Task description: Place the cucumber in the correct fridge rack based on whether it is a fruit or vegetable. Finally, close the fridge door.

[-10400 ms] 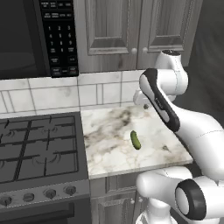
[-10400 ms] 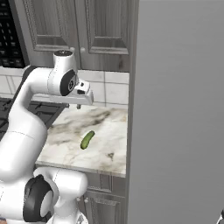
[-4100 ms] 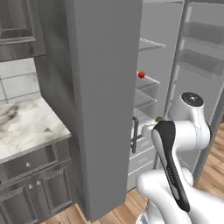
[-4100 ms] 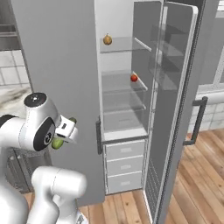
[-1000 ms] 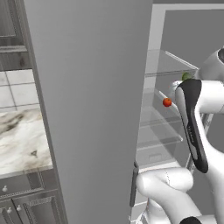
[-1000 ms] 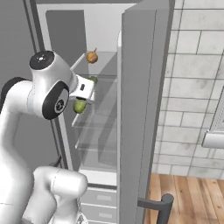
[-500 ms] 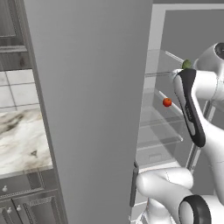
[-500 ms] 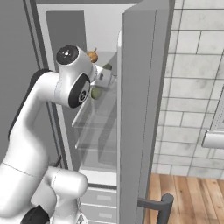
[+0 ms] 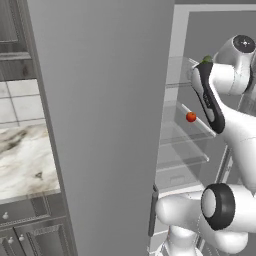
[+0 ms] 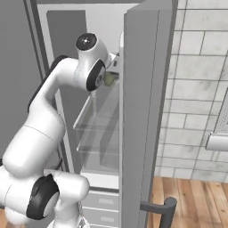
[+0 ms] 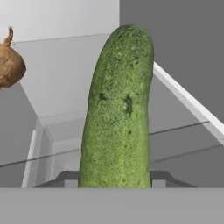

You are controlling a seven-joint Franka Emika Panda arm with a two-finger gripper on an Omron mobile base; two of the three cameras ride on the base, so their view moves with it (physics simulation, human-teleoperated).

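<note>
The cucumber [image 11: 118, 109], dark green and oblong, stands upright between my fingertips [image 11: 65, 179] in the hand view. My gripper [image 11: 113, 179] is shut on its lower end. In the left base view the gripper [image 9: 203, 64] is high inside the fridge at upper-shelf level, with the cucumber's tip [image 9: 206, 59] poking above it. From the right base view the cucumber [image 10: 109, 79] and the gripper [image 10: 112, 75] sit just behind the edge of the fridge door [image 10: 142, 111], which stands wide open with its dark handle [image 10: 156, 207] low down.
A brown onion [image 11: 8, 65] lies on the upper glass shelf, left of the cucumber. A red tomato [image 9: 191, 117] rests on a lower glass shelf [image 9: 185, 131]. A tall grey panel [image 9: 100, 125] fills the left foreground. A marble counter [image 9: 25, 165] lies further left.
My arm has lifted the cucumber higher and pushed it deeper into the fridge, up to the upper shelf. The grip on it has held.
</note>
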